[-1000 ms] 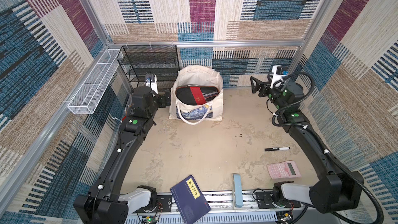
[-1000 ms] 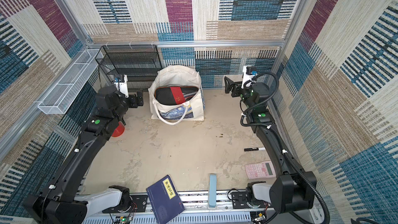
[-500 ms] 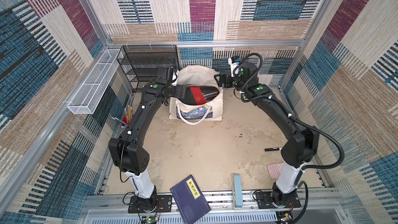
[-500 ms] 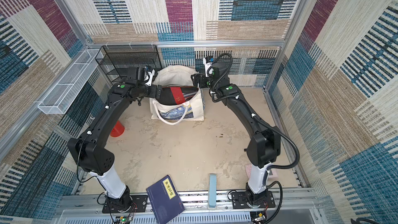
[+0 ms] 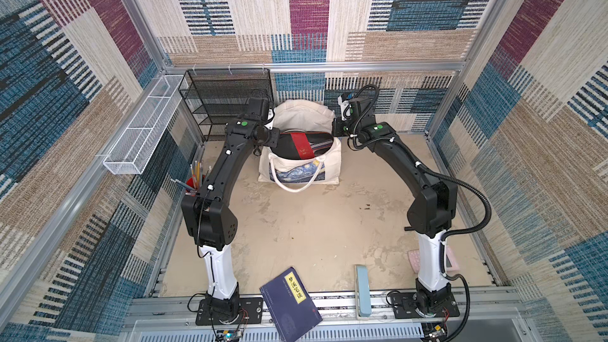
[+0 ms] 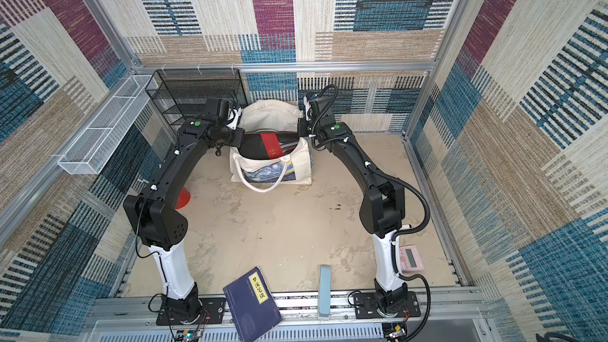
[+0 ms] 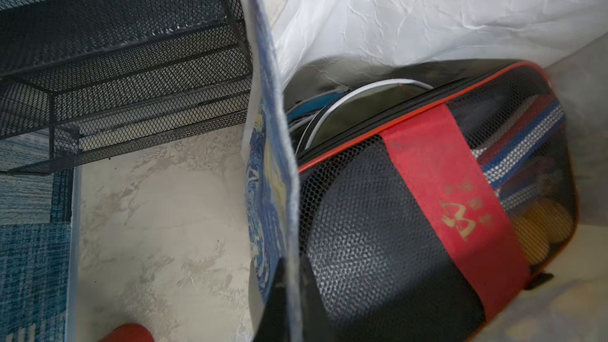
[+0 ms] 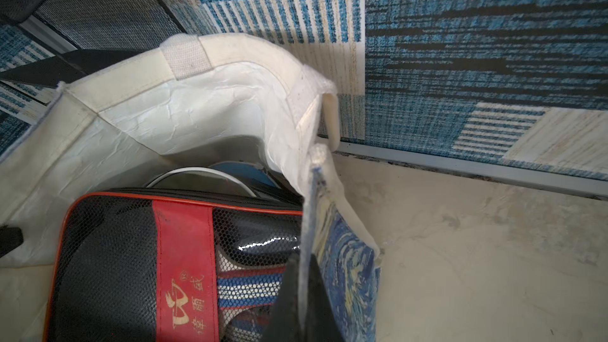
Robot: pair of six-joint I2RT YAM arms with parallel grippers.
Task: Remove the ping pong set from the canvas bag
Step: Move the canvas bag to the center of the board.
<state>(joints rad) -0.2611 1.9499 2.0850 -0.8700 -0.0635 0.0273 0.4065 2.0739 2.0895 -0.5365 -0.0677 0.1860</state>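
Observation:
The canvas bag (image 5: 297,172) (image 6: 273,167) stands open at the back of the table, starry print facing front. A black mesh case with a red band (image 5: 302,144) (image 6: 270,144), part of the ping pong set, lies across its mouth. An olive cover with white piping (image 7: 358,106) and a blue one (image 8: 237,169) sit behind it inside. My left gripper (image 7: 291,268) is shut on the bag's printed side edge (image 7: 268,192). At the opposite side my right gripper (image 8: 304,264) is shut on the bag's edge (image 8: 311,212). Both fingertips are hidden in the top views.
A black mesh shelf (image 5: 227,100) and a white wire basket (image 5: 144,126) stand left of the bag. A red pen cup (image 5: 192,184) sits by the left arm. A blue book (image 5: 291,304), a pale blue bar (image 5: 362,287) and a pink calculator (image 6: 409,258) lie at the front.
Both arms swung in from the sides to the bag's two ends. Both grippers went from open to shut on the bag's side edges.

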